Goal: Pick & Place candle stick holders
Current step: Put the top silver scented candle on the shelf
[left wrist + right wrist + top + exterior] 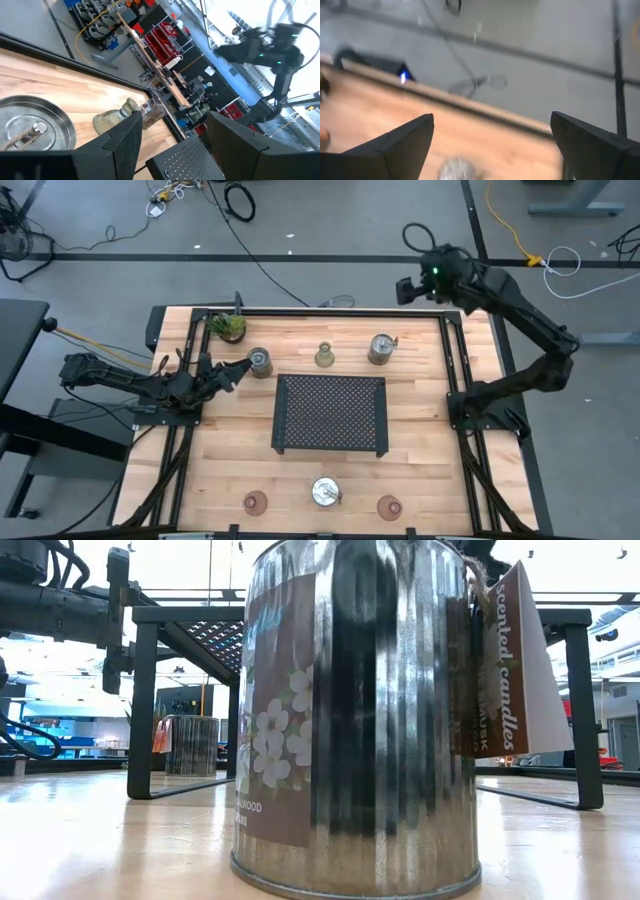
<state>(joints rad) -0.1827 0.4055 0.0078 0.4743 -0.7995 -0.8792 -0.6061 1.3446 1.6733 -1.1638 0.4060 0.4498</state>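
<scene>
Left gripper (238, 370) well above the table's far left, fingers apart, empty, tips high beside a silver holder (260, 363). Right gripper (407, 288) raised beyond the far edge, jaws wide, probably empty. Remaining holders: olive glass (324, 357) and silver (381, 349) behind the black mesh tray (331, 414); silver (325, 492) between two reddish glasses (255, 502) (389, 506) along the near edge.
</scene>
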